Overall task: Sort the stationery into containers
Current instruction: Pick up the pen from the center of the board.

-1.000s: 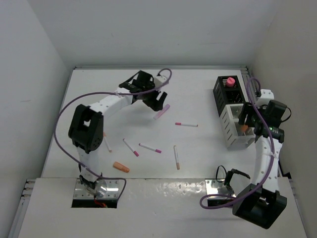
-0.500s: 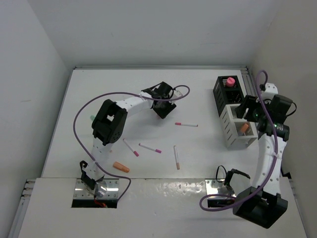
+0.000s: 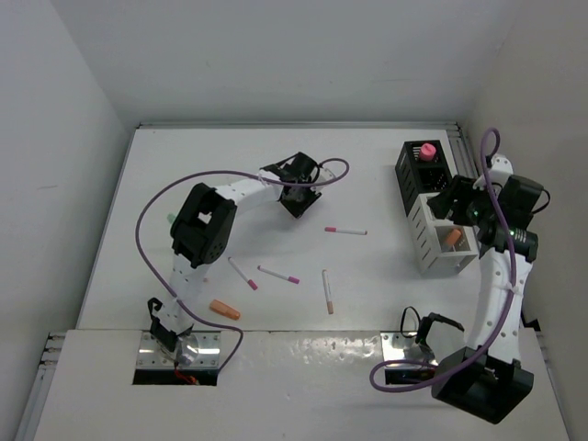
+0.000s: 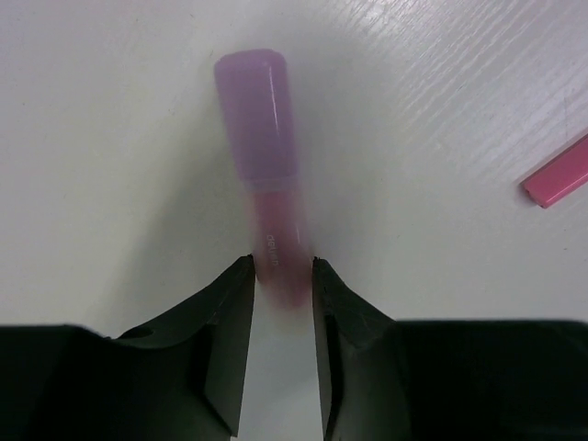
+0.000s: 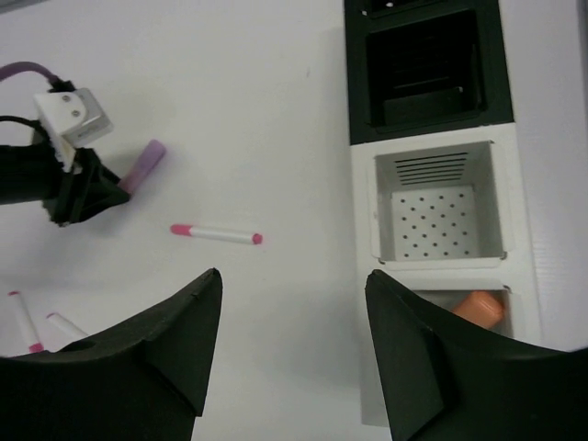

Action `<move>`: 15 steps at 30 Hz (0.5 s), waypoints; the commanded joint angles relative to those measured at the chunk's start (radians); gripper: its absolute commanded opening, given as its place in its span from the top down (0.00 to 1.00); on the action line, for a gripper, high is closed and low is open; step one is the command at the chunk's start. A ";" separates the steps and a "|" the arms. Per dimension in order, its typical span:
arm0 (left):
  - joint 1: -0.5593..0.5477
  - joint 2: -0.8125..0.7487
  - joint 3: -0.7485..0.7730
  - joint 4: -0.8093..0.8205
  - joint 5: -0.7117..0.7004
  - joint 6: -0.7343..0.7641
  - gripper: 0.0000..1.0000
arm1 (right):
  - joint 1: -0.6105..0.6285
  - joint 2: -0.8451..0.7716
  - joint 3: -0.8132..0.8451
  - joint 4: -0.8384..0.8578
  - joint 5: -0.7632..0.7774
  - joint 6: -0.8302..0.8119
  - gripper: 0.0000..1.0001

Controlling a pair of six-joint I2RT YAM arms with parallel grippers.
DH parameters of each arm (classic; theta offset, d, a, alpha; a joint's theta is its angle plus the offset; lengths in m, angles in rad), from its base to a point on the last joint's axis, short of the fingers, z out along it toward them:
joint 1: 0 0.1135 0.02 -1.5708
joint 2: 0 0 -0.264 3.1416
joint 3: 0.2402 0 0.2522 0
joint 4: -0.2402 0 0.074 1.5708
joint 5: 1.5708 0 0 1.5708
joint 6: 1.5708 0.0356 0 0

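Note:
My left gripper (image 3: 299, 197) (image 4: 282, 266) is down on the table with its jaws shut on the pinkish end of the lilac piece (image 4: 262, 129) (image 5: 142, 166), which lies flat. My right gripper (image 5: 292, 285) (image 3: 457, 209) hovers open and empty beside the white rack (image 3: 432, 250) (image 5: 364, 211). An orange piece (image 3: 451, 238) (image 5: 480, 308) sits in the rack's near compartment. The black holder (image 3: 413, 173) (image 5: 358, 83) has a pink-and-maroon piece (image 3: 427, 150) in it. White pens (image 3: 345, 231) (image 5: 216, 234), (image 3: 277, 274), (image 3: 327, 291) lie mid-table.
Another pen (image 3: 243, 273), an orange piece (image 3: 224, 310) and a mint-green piece (image 3: 171, 218) lie near the left arm. A pink pen end (image 4: 558, 175) shows right of the lilac piece. Walls close the table on three sides.
The left arm came down onto the lilac piece and its jaws narrowed around it. The right gripper drew slightly back from the rack, where the orange piece stays.

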State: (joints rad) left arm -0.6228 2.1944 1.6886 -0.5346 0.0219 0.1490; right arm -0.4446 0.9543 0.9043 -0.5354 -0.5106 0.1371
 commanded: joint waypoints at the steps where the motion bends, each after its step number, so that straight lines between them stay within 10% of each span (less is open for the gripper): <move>1: 0.018 -0.002 -0.020 0.010 0.027 -0.003 0.67 | 0.006 -0.026 0.027 0.046 -0.120 0.073 0.37; 15: 0.060 -0.372 -0.167 0.200 0.326 -0.193 0.95 | 0.386 0.210 0.139 0.189 -0.054 0.453 0.32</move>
State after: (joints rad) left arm -0.5724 1.9839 1.5181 -0.4408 0.2306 0.0204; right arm -0.1387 1.1126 0.9630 -0.4286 -0.6147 0.4808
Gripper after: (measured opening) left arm 0.312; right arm 0.669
